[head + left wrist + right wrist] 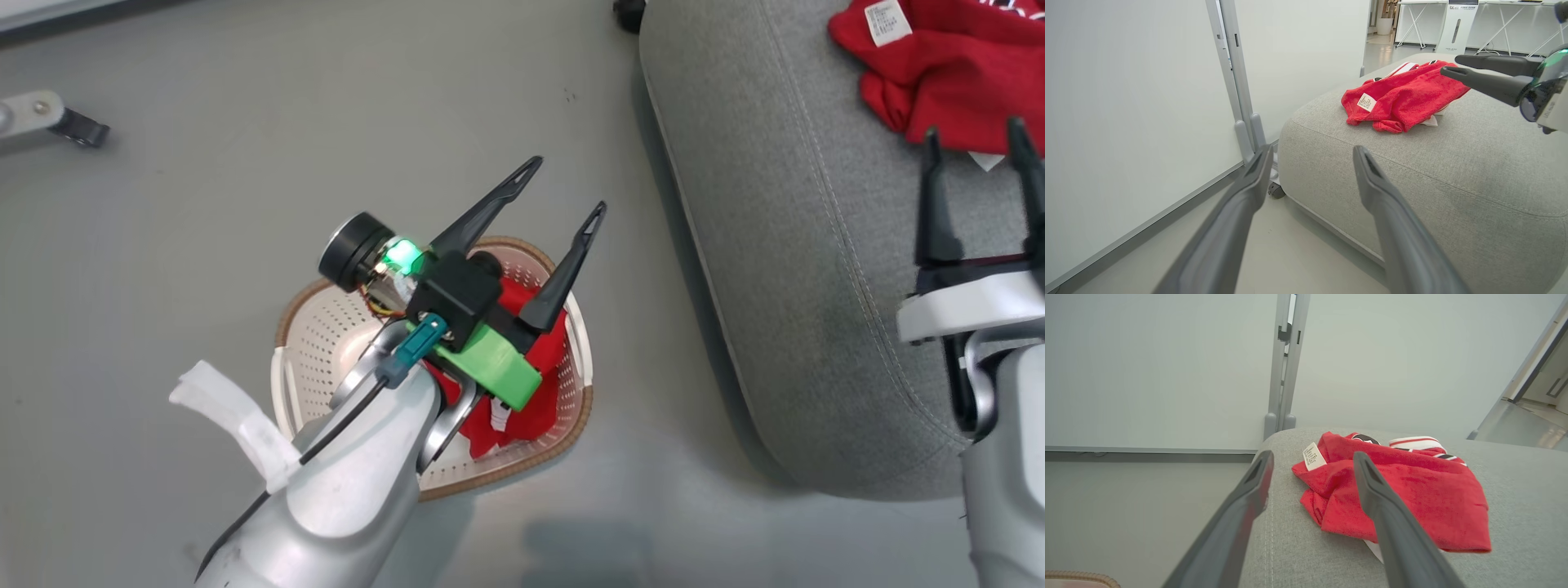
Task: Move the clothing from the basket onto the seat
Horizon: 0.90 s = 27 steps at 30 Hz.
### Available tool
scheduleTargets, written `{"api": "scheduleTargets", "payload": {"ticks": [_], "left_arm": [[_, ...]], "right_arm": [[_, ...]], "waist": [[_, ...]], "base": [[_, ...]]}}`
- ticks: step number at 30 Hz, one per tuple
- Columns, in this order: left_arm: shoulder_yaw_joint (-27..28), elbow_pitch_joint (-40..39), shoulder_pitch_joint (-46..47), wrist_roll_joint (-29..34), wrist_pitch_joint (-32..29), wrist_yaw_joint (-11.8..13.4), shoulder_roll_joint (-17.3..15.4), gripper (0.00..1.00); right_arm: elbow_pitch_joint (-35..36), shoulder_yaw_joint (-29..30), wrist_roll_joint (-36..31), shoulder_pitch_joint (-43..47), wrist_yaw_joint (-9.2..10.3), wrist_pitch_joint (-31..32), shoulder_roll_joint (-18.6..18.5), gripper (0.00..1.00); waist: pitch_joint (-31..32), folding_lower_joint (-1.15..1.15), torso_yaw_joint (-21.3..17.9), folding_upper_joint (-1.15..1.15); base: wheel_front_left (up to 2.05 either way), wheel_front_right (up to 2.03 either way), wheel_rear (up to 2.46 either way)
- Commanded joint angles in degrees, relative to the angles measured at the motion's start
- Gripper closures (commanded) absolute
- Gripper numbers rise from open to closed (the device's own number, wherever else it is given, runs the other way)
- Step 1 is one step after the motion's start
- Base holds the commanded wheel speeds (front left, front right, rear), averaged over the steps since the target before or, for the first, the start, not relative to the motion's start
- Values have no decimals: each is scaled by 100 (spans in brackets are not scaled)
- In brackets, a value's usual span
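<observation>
On the seat (775, 245) — 1 garment (939, 65); basket (326, 343) holds 1.

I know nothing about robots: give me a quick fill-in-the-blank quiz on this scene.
The soft red garment with a white label lies on the light ____ fabric seat.
The other red garment lies in the cream perforated plastic basket, not yet on the ____.
The left gripper and right gripper both have jaws ____.
Missing: grey; seat; open.

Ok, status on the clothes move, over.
Left end effector open above basket; right end effector open over seat. One garment on seat, second garment in basket. Nothing blocking.
</observation>
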<state>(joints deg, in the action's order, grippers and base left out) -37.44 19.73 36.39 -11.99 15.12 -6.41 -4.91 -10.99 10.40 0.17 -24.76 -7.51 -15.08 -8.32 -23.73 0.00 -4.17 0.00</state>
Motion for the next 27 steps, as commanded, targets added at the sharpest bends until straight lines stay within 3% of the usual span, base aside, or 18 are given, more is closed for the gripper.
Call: {"api": "scheduleTargets", "payload": {"ticks": [1, 13, 27], "left_arm": [[78, -25, -150, -52, 4, 33, -44, 0], [986, -188, -926, -136, 5, 168, -93, 0], [2232, -395, -1952, -100, 4, 234, -133, 0]], "right_arm": [[53, -109, 14, 122, 5, -14, 18, 0], [240, -1036, 86, 498, 5, -14, 287, 0], [500, -1143, 43, 1052, 5, -14, 491, 0]], "waist": [[305, 0, 240, 0], [819, 0, 757, 0], [1414, 0, 1050, 0]], "base": [[0, 0, 0], [0, 0, 0], [0, 0, 0]]}}
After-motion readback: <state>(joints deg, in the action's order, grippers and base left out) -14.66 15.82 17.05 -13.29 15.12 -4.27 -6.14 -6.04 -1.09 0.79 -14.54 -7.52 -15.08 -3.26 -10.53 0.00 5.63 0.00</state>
